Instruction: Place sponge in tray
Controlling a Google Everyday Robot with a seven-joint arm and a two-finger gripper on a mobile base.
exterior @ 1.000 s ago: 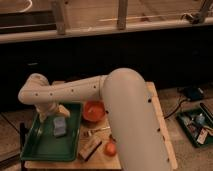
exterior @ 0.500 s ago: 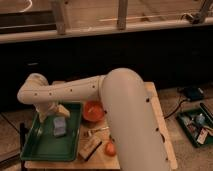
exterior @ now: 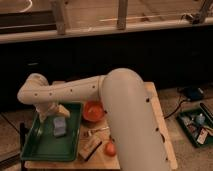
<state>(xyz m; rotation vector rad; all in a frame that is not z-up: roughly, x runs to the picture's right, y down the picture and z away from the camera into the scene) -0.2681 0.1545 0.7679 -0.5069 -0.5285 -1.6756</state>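
1. Reaching across from the right, one thick, smooth white arm [exterior: 95, 92] with small dark dots along it bends at a rounded elbow on the left and turns down over the tray.
2. The gripper [exterior: 56, 111] hangs over the tray's upper half, just above the sponge; it is open.
3. One sponge [exterior: 59, 126], a small pale blue soft block, is in the tray near its middle, below the gripper. Whether the gripper touches it I cannot tell.
4. One tray [exterior: 37, 150], green plastic, rectangular with a raised rim, sits on the left part of the table.
5. One bowl [exterior: 91, 111], round and orange, stands just beside the tray's right rim.
6. One tan-brown block [exterior: 90, 148] with a dark edge lies on the table below the bowl, right of the tray.
7. One small round orange-red fruit [exterior: 110, 148] lies beside that block, against the arm.
8. The table [exterior: 159, 117] is pale wood with a flat top.
9. A second green tray [exterior: 200, 126] holding mixed small items sits on the floor at far right, near a dark cable [exterior: 177, 107].
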